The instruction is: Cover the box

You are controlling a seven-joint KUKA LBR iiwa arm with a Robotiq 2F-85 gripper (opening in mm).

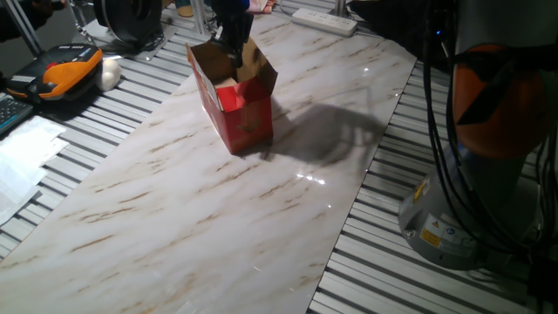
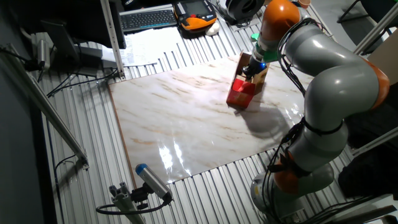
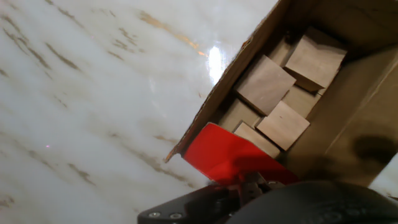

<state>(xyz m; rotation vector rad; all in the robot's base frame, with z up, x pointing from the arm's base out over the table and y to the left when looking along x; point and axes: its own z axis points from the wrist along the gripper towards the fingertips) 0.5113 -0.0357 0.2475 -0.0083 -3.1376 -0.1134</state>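
The box (image 1: 237,109) is a small red carton standing on the marble board (image 1: 218,209), top open, brown flaps upright. One red flap (image 1: 228,98) leans inward over the opening. My gripper (image 1: 233,48) reaches down from above at the box's far top edge, between the flaps. In the other fixed view the gripper (image 2: 252,67) is right over the box (image 2: 242,93). The hand view looks into the box (image 3: 323,143). It shows several plain wooden blocks (image 3: 266,84) inside, and the red flap (image 3: 227,155) right against my gripper (image 3: 249,185). The fingertips are mostly hidden.
A white power strip (image 1: 324,21) lies at the board's far edge. An orange and black device (image 1: 70,71), a white object (image 1: 110,74) and papers (image 1: 22,157) lie left of the board. The robot base (image 1: 462,201) stands to the right. A keyboard (image 2: 146,18) is on the far side.
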